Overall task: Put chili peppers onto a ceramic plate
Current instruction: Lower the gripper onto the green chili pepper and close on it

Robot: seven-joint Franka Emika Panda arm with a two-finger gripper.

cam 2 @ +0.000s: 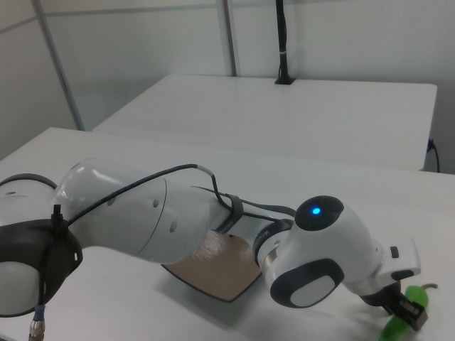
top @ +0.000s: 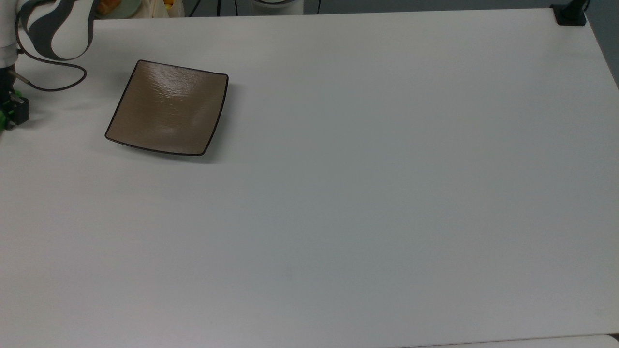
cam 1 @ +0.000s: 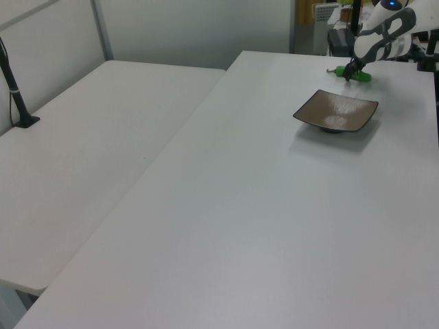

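The square glossy brown ceramic plate [top: 167, 107] rests on the white table near the top view's upper left, with nothing on it; it also appears in the left view [cam 1: 336, 111] and, partly behind the arm, in the right view [cam 2: 217, 273]. The green chili pepper [cam 1: 359, 76] lies on the table beyond the plate, at the top view's left edge [top: 4, 123] and at the right view's lower right [cam 2: 398, 328]. My gripper [top: 10, 118] [cam 1: 350, 73] [cam 2: 407, 312] is down at the pepper, over its middle.
The white table [top: 367, 193] stretches wide to the top view's right and front. A black post base [top: 569, 14] stands at its far right corner. A second white table [cam 1: 75, 157] adjoins on the left view's left. Clutter [top: 109, 6] sits beyond the back edge.
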